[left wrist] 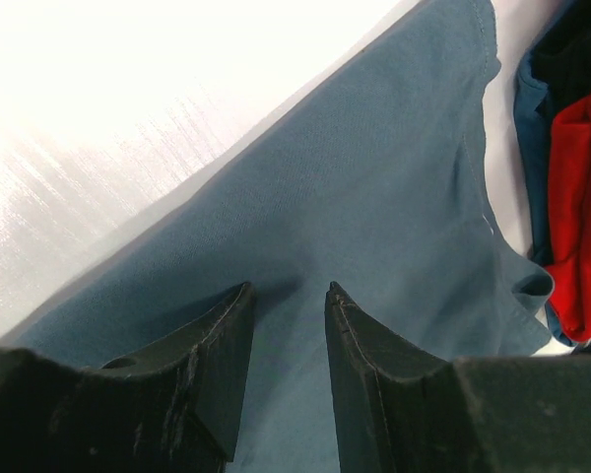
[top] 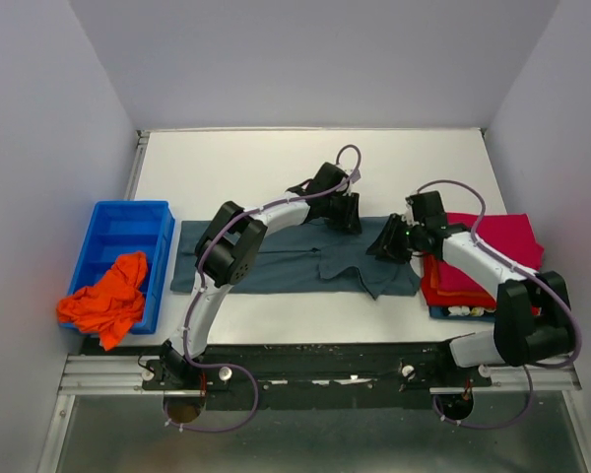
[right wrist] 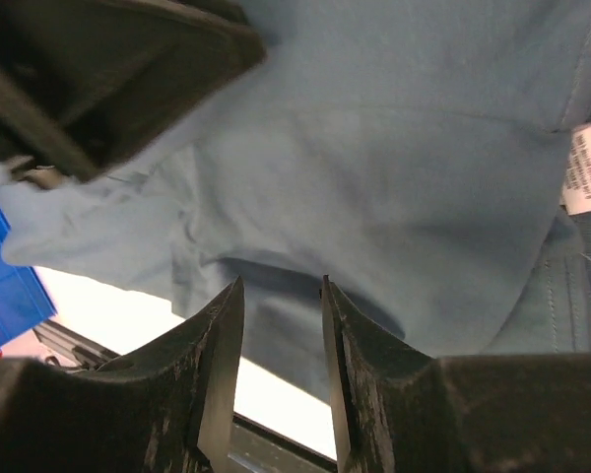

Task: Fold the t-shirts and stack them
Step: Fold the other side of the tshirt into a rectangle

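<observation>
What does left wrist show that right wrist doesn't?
Only left wrist: the pile of folded shirts at the right edge, with red cloth showing. Only right wrist: the white label and a corner of the blue bin. Both: the grey-blue shirt filling most of the frame, some white table, and that arm's own claw, left claw or right claw.

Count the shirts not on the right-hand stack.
2: grey-blue shirt spread mid-table; orange shirt draped over the blue bin's near rim, left. Another could hide beneath it.

Likely a robotics lab cell, bare white walls (top: pixel 305 59), white table (top: pixel 276 168), metal rail (top: pixel 315 375) at its near edge.
</observation>
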Robot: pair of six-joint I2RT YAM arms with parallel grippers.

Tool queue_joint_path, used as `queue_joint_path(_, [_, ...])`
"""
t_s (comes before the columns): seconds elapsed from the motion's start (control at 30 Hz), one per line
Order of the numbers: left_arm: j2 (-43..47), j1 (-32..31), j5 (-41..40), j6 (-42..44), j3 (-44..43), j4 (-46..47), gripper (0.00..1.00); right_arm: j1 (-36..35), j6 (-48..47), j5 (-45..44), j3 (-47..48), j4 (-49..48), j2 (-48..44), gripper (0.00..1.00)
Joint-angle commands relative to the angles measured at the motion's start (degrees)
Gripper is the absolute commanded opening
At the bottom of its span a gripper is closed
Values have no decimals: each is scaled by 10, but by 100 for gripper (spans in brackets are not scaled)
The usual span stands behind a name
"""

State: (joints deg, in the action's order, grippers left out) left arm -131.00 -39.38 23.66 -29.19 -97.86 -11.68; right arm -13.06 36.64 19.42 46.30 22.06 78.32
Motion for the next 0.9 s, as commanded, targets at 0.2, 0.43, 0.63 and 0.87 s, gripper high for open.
queue_joint_path(0.2, [-20,3,6,3,-8,-11,48,-112,46,32,-93,27,-3,45])
queue_joint_path(0.43, [-17,3,6,6,-23,-17,48,-112,50,-140,-62,175,-127,50])
queue_joint_path(0.63, [12,3,13,5,-33,-10,52,-112,63,-191,-38,176,-135,50])
queue_joint_path(0.87, [23,-9,19,-8,-43,2,52,-112,87,-153,-103,141,-118,45])
